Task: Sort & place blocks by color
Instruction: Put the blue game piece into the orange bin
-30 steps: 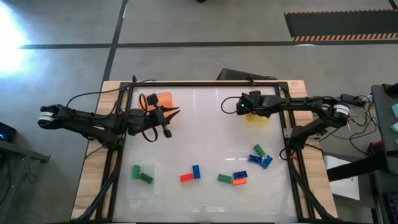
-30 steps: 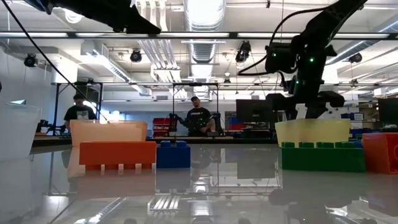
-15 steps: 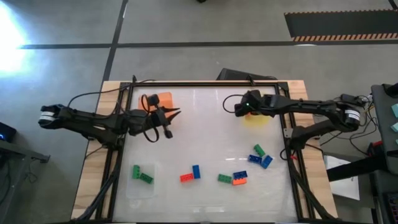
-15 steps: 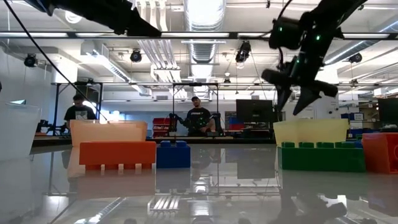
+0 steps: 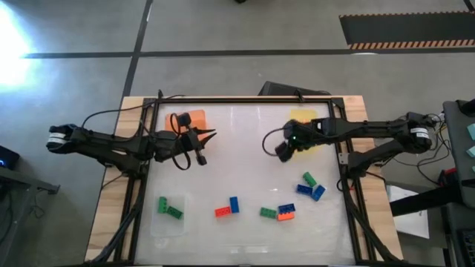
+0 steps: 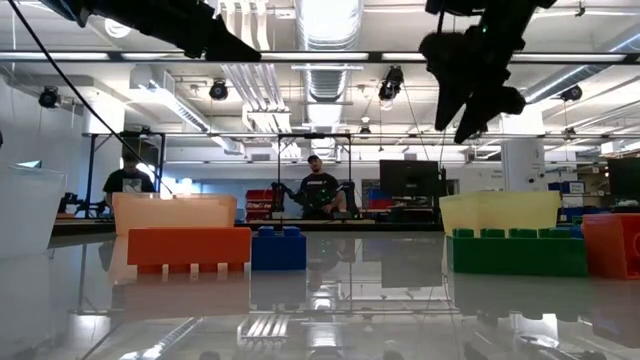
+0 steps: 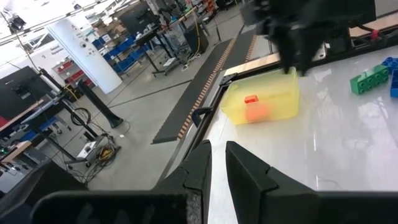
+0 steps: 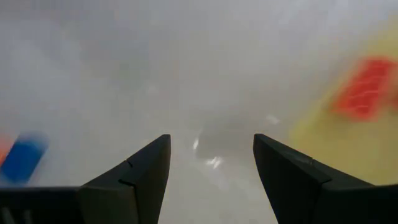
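Observation:
Small studded blocks lie along the table's near side: two green ones (image 5: 169,208) in a clear tray, a red and a blue one (image 5: 228,208), a green, red and blue group (image 5: 278,213), and a green and two blue ones (image 5: 310,185). Two red blocks rest inside the yellow tray (image 5: 303,116). My right gripper (image 5: 279,149) hangs open and empty above the table, left of that tray. My left gripper (image 5: 206,138) hovers by the orange tray (image 5: 194,119), its fingers nearly together and holding nothing.
The clear tray (image 5: 168,216) sits at the near left. A dark frame rail (image 5: 245,99) rings the table. The middle of the table between the two grippers is bare. People stand far behind the table (image 6: 318,192).
My right gripper has left the yellow tray, rising and moving toward the table's middle and near side. Its fingers now point down, open and empty. The yellow tray has stayed in place. The left arm has kept still.

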You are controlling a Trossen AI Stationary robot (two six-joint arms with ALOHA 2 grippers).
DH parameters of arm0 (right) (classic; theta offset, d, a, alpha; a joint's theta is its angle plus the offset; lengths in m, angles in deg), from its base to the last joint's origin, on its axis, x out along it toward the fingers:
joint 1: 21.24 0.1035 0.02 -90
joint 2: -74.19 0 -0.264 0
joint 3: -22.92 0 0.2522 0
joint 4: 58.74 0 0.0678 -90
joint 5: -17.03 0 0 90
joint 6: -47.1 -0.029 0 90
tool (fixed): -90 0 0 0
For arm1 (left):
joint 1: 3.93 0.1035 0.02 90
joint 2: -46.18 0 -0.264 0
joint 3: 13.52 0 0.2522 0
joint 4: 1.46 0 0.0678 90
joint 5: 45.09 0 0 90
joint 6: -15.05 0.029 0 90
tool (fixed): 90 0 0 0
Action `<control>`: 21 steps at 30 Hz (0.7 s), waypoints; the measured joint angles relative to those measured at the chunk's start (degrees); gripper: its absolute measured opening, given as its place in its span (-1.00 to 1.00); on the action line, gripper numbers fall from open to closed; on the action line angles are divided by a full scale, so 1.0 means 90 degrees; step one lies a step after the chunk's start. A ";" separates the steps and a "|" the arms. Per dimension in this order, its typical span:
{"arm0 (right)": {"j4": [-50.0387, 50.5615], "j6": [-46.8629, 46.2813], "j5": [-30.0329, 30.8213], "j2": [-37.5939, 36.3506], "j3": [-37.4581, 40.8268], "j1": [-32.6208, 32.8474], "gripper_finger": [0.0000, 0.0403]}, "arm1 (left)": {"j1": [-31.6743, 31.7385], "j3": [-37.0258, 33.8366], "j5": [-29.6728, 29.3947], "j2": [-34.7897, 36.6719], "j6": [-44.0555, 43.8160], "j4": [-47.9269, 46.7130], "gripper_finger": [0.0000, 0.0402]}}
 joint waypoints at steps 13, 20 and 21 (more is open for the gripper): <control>0.2452 0.0211 -0.1751 0.0769 0.0134 0.1533 0.09 | 0.0000 -0.0005 0.0000 -0.0025 -0.0008 -0.0024 -0.85; 0.2162 0.0859 -0.1780 0.1404 0.0139 0.2512 0.09 | -0.0002 -0.0005 0.0000 -0.0037 -0.0010 -0.0020 -0.85; 0.2137 0.0970 -0.1684 0.1506 0.0141 0.2636 0.09 | -0.0001 -0.0005 0.0000 -0.0037 -0.0010 -0.0021 -0.85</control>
